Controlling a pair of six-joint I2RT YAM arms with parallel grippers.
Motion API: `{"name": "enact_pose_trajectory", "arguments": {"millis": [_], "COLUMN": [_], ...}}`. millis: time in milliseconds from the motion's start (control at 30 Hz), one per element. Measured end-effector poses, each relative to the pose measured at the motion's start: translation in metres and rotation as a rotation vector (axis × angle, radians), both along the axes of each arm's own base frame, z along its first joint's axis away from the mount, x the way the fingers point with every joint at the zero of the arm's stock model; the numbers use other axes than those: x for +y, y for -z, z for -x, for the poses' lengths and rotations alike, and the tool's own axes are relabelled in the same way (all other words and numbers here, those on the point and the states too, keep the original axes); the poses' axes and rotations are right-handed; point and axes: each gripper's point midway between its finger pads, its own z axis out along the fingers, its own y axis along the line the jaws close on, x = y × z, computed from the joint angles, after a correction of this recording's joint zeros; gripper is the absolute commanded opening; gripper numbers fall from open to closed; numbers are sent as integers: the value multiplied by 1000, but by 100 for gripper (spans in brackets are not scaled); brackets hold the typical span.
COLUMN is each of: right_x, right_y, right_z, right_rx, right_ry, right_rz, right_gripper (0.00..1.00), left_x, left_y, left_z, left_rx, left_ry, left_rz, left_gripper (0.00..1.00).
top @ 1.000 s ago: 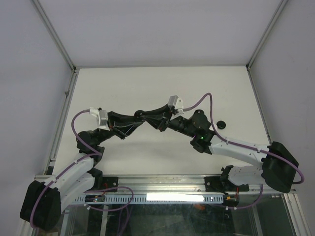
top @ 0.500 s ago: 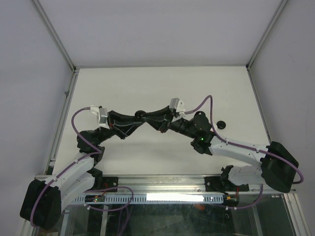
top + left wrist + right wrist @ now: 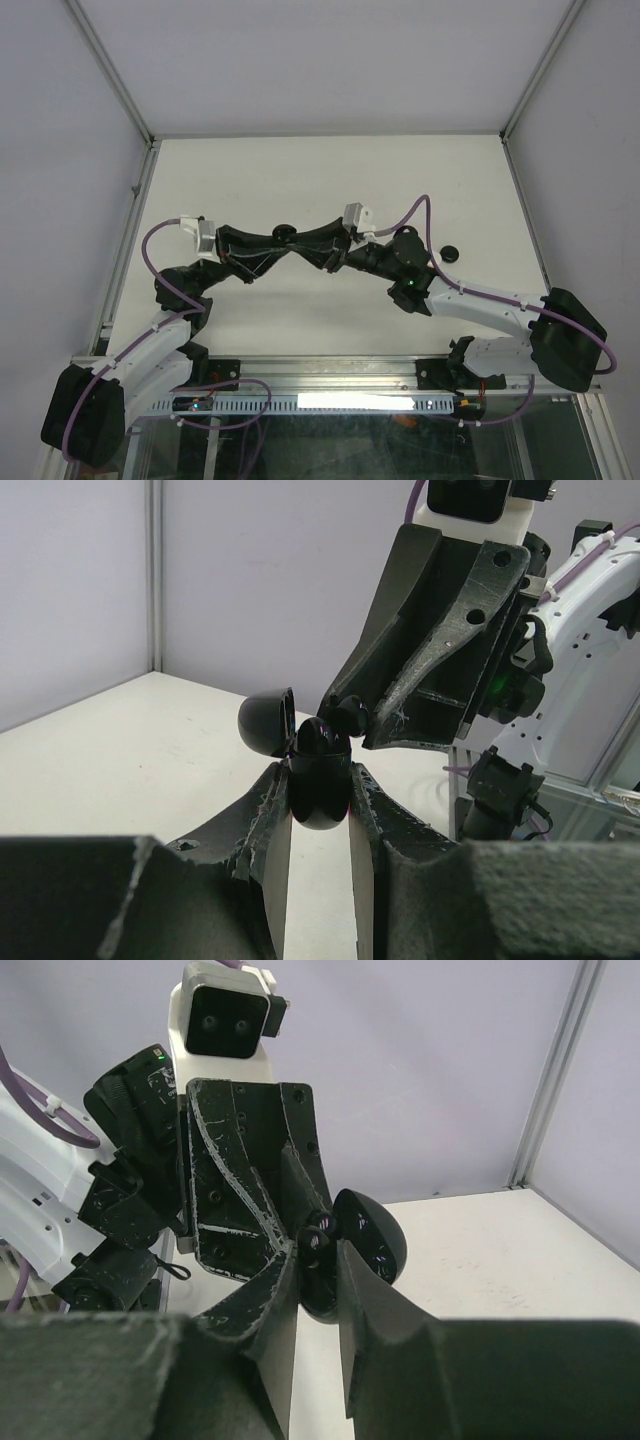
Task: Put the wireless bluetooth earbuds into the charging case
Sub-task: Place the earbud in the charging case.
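Clamping open case (image 3: 320, 785) in left fingers (image 3: 272, 810); pinching black earbud (image 3: 348, 712) in right fingers (image 3: 280, 1295) at case mouth. Risking jam or drop if misaligned.

The top camera looks down from above and behind the robot over the whole desk (image 3: 300, 180). Each wrist camera sits close behind its own gripper (left gripper (image 3: 320, 792), right gripper (image 3: 318, 1260)), facing the opposite one; both share the charging case (image 3: 320, 760) between them.
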Motion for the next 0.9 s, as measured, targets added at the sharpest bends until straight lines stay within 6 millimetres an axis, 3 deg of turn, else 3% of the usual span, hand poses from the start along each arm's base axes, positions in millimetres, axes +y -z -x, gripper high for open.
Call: {"name": "enact_pose_trajectory", "arguments": {"millis": [300, 500, 900], "right_x": [1, -9, -16], "right_y": [5, 4, 5], "right_z": [5, 9, 3], "right_rx": [-1, 8, 42], "right_ry": [-18, 1, 55], "right_rz": [27, 60, 90], "right_gripper": [39, 50, 50], "left_x": [0, 1, 3], "left_y": [4, 3, 1], "left_z": [0, -1, -5], "left_rx": [5, -15, -41], "left_ry": [-2, -17, -47], "left_rz": [-5, -7, -7], "left_gripper": [10, 10, 10]}}
